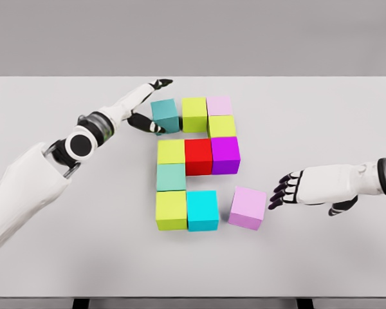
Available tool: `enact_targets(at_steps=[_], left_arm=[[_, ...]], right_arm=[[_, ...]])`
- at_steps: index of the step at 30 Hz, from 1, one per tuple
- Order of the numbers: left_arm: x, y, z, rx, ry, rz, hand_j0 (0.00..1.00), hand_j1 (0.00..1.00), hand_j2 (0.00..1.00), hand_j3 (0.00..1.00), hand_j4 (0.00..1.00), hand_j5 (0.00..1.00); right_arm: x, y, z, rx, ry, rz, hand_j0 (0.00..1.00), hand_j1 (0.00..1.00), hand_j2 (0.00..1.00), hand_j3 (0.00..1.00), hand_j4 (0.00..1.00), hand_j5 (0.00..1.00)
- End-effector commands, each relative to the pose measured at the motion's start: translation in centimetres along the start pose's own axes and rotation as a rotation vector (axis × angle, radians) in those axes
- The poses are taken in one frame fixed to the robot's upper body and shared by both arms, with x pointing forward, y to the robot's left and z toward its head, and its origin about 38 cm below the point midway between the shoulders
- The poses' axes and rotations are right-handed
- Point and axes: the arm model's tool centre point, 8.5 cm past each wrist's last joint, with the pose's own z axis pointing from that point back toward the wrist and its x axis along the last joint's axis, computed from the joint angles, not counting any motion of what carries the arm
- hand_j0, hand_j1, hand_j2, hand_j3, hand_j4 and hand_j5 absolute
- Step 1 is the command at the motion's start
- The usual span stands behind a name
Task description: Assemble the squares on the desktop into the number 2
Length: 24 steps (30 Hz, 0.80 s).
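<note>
Coloured squares [198, 156] sit mid-bench, nearly forming a 2, with a pale pink square [248, 207] lying loose at their 4 o'clock. The left hand [149, 103] touches the teal square [165, 114] at 11 o'clock, fingers spread. The right hand [298, 188] hovers at 3 o'clock beside the pink one, fingers relaxed and empty.

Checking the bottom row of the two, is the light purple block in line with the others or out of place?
Out of place: the light purple block sits rotated, with a gap from the cyan block.

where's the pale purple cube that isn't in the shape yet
In the head view, the pale purple cube sits at lower right, slightly apart from the cyan cube, with the right robot hand just beyond it.
</note>
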Motion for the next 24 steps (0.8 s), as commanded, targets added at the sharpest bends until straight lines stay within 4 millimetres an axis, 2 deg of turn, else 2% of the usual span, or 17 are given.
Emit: enact_targets(at_steps=[1, 4, 7, 9, 13, 16, 17, 20, 24], left_arm=[[-0.3, 1.0, 0.8, 0.01, 0.001, -0.022, 1.0, 1.0, 1.0, 1.0, 1.0, 1.0], [-0.9, 1.6, 1.2, 0.015, 0.014, -0.036, 1.0, 1.0, 1.0, 1.0, 1.0, 1.0], [-3.2, 3.2, 2.9, 0.024, 0.069, -0.092, 1.0, 1.0, 1.0, 1.0, 1.0, 1.0], [-3.5, 3.6, 3.7, 0.014, 0.073, -0.124, 1.0, 1.0, 1.0, 1.0, 1.0, 1.0], [-4.4, 5.7, 6.8, -0.018, 0.104, -0.279, 1.0, 1.0, 1.0, 1.0, 1.0, 1.0], [-5.0, 5.6, 8.0, -0.151, 0.148, -0.424, 1.0, 1.0, 1.0, 1.0, 1.0, 1.0], [-4.4, 5.6, 8.2, -0.22, 0.147, -0.494, 1.0, 1.0, 1.0, 1.0, 1.0, 1.0], [-4.3, 5.6, 8.7, -0.316, 0.17, -0.624, 1.0, 1.0, 1.0, 1.0, 1.0, 1.0], [-4.3, 5.3, 8.8, -0.43, 0.202, -0.66, 1.0, 1.0, 1.0, 1.0, 1.0, 1.0]], right_arm=[[0.0, 0.0, -0.1, -0.002, -0.003, -0.004, 1.0, 1.0, 1.0, 1.0, 1.0, 1.0], [0.0, -0.2, -0.2, -0.007, -0.004, 0.0, 1.0, 1.0, 1.0, 1.0, 1.0, 1.0], [0.2, -0.7, -1.1, -0.009, -0.016, 0.027, 1.0, 1.0, 1.0, 1.0, 1.0, 1.0], [0.1, -0.6, -1.1, 0.006, -0.001, 0.047, 1.0, 1.0, 1.0, 1.0, 1.0, 1.0], [0.0, -0.4, -1.1, 0.022, 0.013, 0.064, 1.0, 1.0, 1.0, 1.0, 1.0, 1.0], [-0.2, -0.8, -0.8, 0.013, 0.02, 0.068, 1.0, 1.0, 1.0, 1.0, 1.0, 1.0], [-0.2, -0.7, -0.6, 0.015, 0.024, 0.067, 1.0, 1.0, 1.0, 1.0, 1.0, 1.0], [-0.6, -0.4, -0.3, 0.031, 0.045, 0.072, 1.0, 1.0, 1.0, 1.0, 1.0, 1.0], [-2.0, 0.3, -0.3, 0.054, 0.086, 0.066, 1.0, 1.0, 1.0, 1.0, 1.0, 1.0]])
